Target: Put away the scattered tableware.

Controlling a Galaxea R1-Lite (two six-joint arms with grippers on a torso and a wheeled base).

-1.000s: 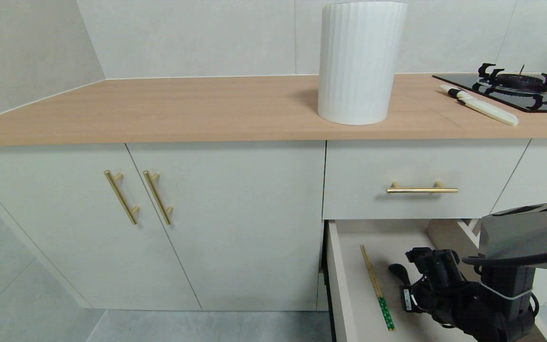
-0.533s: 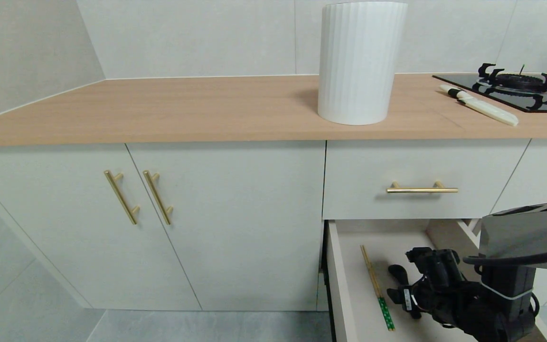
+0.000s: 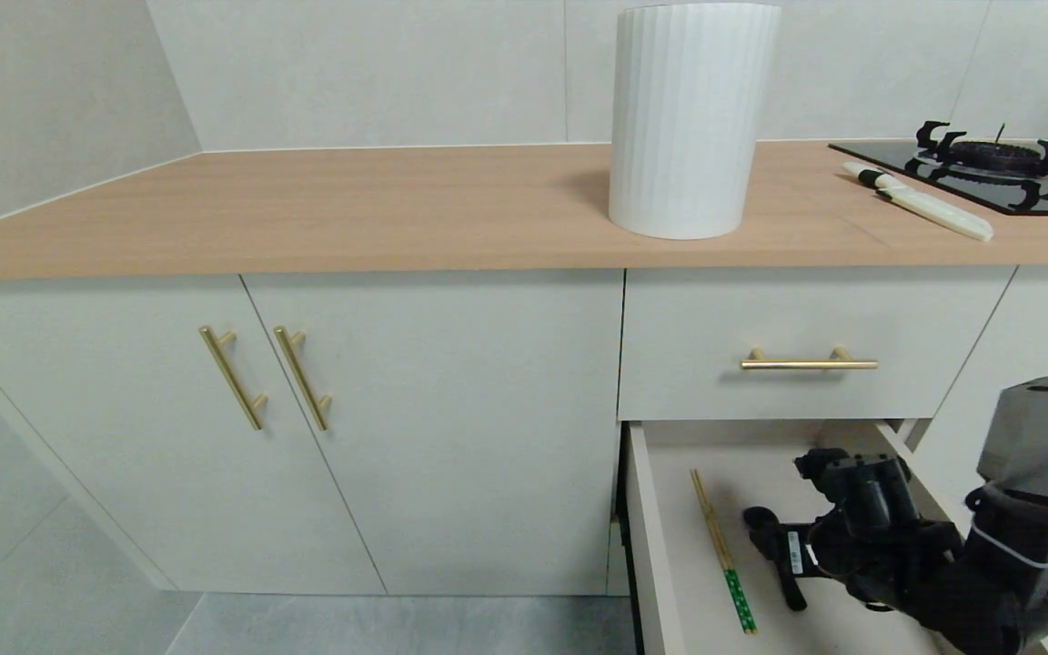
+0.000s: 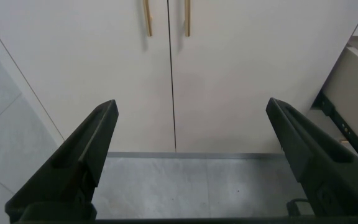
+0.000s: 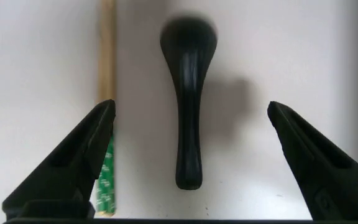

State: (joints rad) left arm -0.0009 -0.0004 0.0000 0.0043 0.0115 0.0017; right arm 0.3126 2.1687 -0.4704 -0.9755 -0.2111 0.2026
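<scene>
Right end effector [image 3: 783,557] hangs wide open straight over the black spoon [image 5: 189,124]. The spoon lies flat in the open drawer [image 3: 651,528], its long axis parallel to the chopsticks [image 3: 715,532] just beside it. Right arm's nearer, easily.

Chopsticks [image 3: 720,546] just left of the spoon [image 3: 760,519] in the drawer [image 3: 648,537]; knife [image 3: 924,205] on the countertop [image 3: 351,209].

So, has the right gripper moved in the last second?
Yes. Against the gold drawer handle in the head view, the right gripper has shifted right; its jaws stand open either side of the black spoon.
</scene>
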